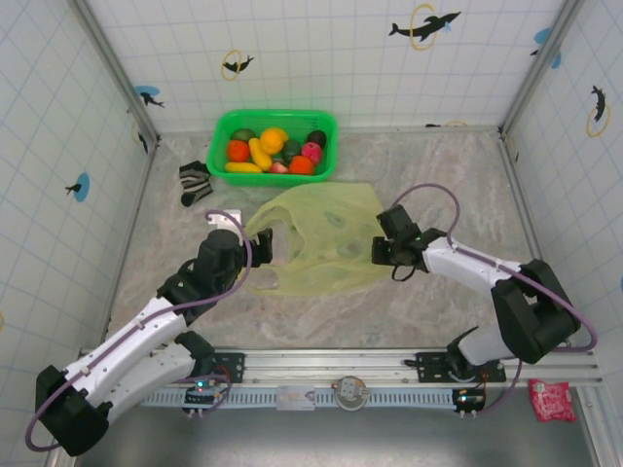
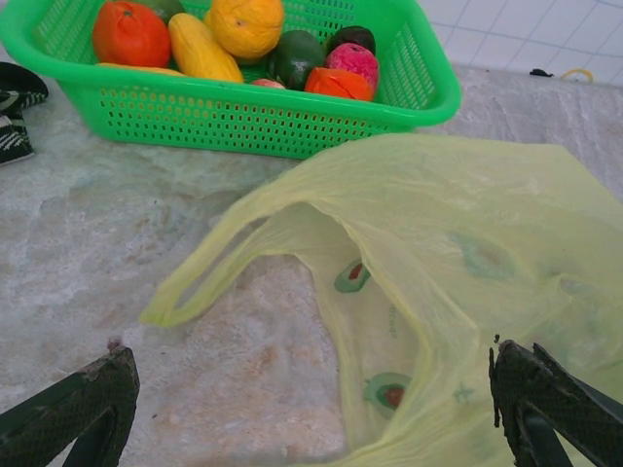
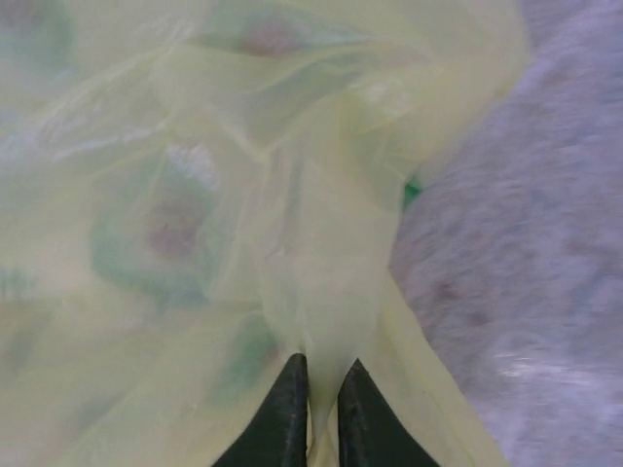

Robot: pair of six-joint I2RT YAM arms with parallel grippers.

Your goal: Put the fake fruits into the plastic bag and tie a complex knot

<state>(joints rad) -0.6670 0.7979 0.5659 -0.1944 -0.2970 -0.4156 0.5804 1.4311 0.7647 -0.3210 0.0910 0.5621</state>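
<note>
The plastic bag lies flat and crumpled mid-table, pale yellow with green printed spots. One loop handle rests loose on the table, and no knot is tied in it. The fake fruits, orange, yellow, red, green and dark, all sit in the green basket behind the bag. My left gripper hovers at the bag's left edge, open wide, with nothing between its fingers. At the bag's right edge my right gripper is shut, pinching a fold of the bag's film.
A striped black-and-white sock lies left of the basket. Tiled walls close in the table on three sides. A red packet lies outside the rail at the near right.
</note>
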